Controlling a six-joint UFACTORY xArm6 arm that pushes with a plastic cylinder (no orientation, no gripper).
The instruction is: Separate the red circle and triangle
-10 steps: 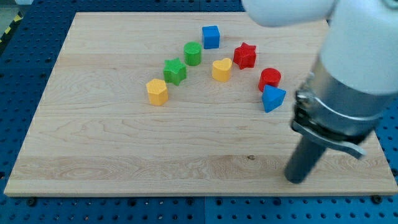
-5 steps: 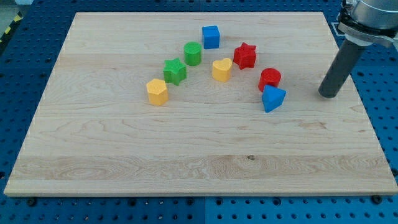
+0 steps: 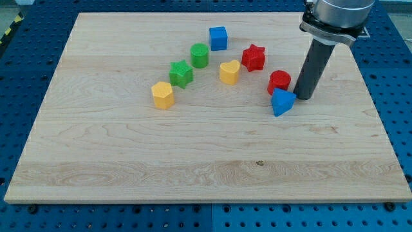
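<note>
My tip (image 3: 303, 96) stood on the board (image 3: 129, 161), a bare rod holding nothing, just right of the red circle (image 3: 279, 81) and blue triangle (image 3: 282, 102), which touched (circle above). Best, I judged, was to enter their seam and push one block only, avoiding the red star (image 3: 253, 57).

Eight blocks sit on the wooden surface (image 3: 96, 167). Two are red: a circle (image 3: 279, 80) and a star (image 3: 253, 57). Two are blue: a cube (image 3: 218, 38) and a triangle (image 3: 282, 102). Two are green: a star (image 3: 181, 73) and what looks like a cylinder (image 3: 199, 55). Two are yellow: a heart (image 3: 229, 71) and perhaps a hexagon (image 3: 163, 95).
</note>
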